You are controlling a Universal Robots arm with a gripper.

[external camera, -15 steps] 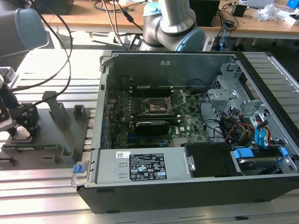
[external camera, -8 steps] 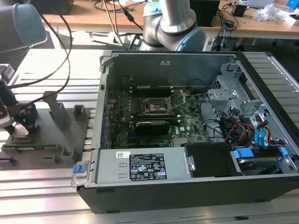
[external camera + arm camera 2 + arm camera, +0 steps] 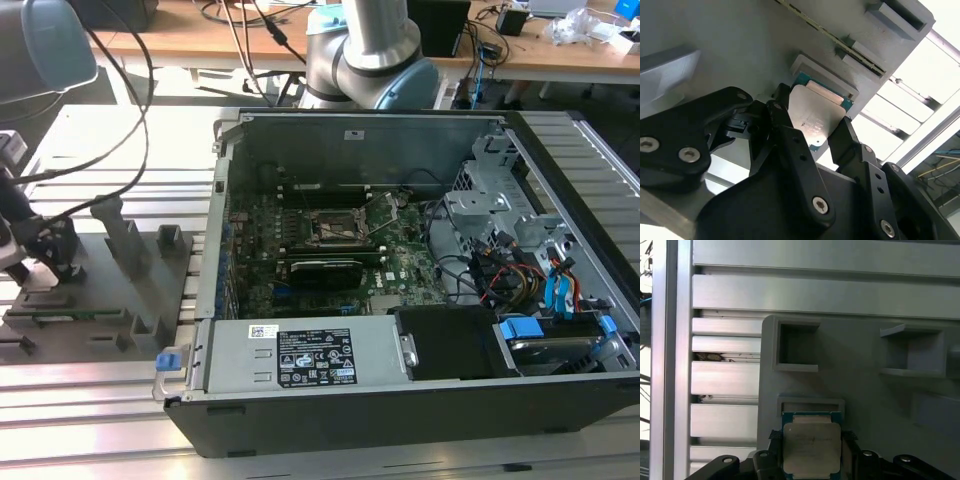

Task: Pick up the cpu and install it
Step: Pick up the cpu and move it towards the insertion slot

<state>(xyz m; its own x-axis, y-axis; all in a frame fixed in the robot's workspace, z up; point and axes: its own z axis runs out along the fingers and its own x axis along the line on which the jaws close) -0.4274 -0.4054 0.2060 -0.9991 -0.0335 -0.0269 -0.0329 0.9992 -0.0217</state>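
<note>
Gripper (image 3: 812, 121) clenched on cpu (image 3: 815, 112) (lower edges hidden behind fingers (image 3: 790, 142)), at grey tray (image 3: 740, 40).

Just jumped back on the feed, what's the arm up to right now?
The gripper is down at the gray tray on the exterior view's left, beside the open case. In both wrist views its fingers sit against two opposite edges of the cpu, right by a pocket in the tray. The socket inside the case has no cpu in it, so the install is not yet done.
</note>
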